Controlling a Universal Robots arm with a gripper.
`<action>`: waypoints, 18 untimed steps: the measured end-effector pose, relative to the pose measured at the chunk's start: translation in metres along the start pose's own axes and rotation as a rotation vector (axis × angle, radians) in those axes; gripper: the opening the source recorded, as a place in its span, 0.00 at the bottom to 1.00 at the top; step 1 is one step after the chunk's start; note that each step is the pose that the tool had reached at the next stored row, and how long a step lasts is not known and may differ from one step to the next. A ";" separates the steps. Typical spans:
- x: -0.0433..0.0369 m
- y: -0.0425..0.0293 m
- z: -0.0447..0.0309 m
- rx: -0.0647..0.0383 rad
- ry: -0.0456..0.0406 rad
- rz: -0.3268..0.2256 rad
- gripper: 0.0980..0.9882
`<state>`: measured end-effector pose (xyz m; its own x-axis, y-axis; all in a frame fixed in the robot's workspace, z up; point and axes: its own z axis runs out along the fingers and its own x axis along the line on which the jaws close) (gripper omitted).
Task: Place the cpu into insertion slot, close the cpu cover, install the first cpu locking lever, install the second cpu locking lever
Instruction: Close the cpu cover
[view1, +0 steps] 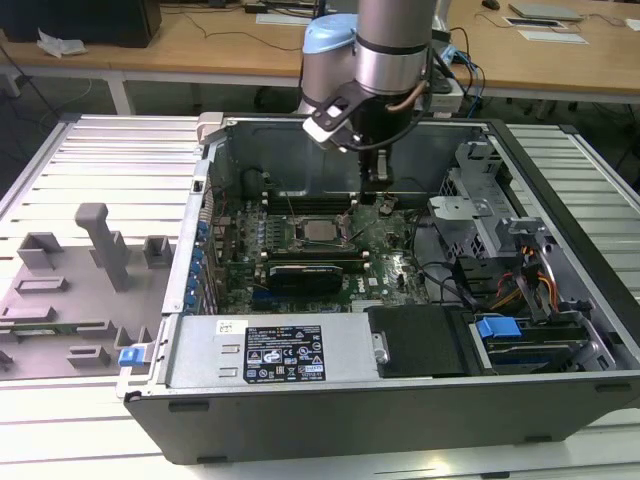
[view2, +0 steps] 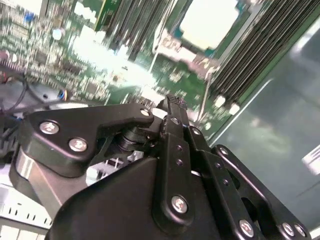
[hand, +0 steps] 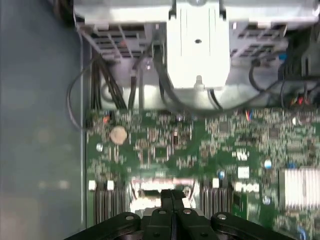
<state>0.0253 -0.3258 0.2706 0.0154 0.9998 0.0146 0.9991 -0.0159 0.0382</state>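
- The cpu is a small flat square chip with a silvery-beige metal top. It lies level and face up, seated in the socket.
- The insertion slot is a small square socket with a metal rim, set into the green motherboard near its middle.
- The cpu cover, a thin grey metal frame, appears to lie down flat around the chip, whose top shows through its square window.
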 end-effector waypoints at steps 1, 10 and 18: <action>-0.0001 0.0078 0.0003 0.000 0.0000 0.000 0.01; -0.0003 0.0240 0.0098 0.003 0.0000 0.000 0.01; -0.0001 0.0239 0.0208 0.005 0.0111 -0.001 0.01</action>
<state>0.0499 -0.3260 0.2507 0.0140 0.9996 0.0257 0.9994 -0.0148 0.0328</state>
